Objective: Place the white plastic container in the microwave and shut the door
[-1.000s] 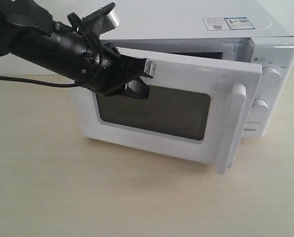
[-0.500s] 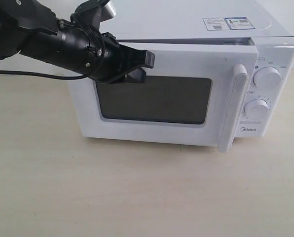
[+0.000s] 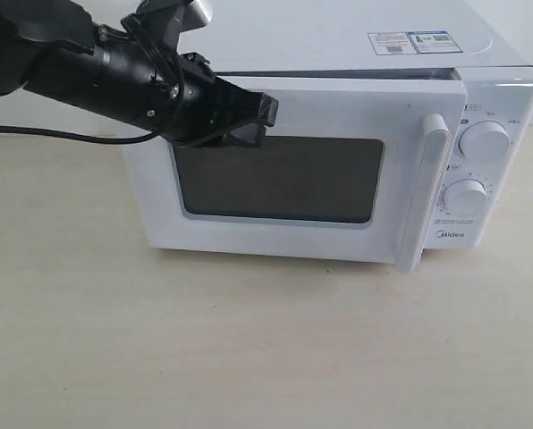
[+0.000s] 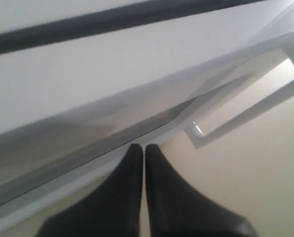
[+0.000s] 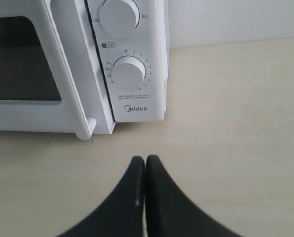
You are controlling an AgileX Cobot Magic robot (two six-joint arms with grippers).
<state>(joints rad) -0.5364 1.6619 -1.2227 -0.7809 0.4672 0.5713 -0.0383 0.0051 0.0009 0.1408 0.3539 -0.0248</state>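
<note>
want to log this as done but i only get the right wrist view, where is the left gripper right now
Observer: The left gripper is at the upper band of the door, above the window and left of its middle.
Operator: jaws open or shut
Observer: Shut; the left wrist view shows them pressed together, tips at the door face. Contact I cannot confirm.
Operator: door flat along the top
Observer: No; the exterior view shows the door still slightly ajar, with a dark gap along its top edge widening toward the handle side.
</note>
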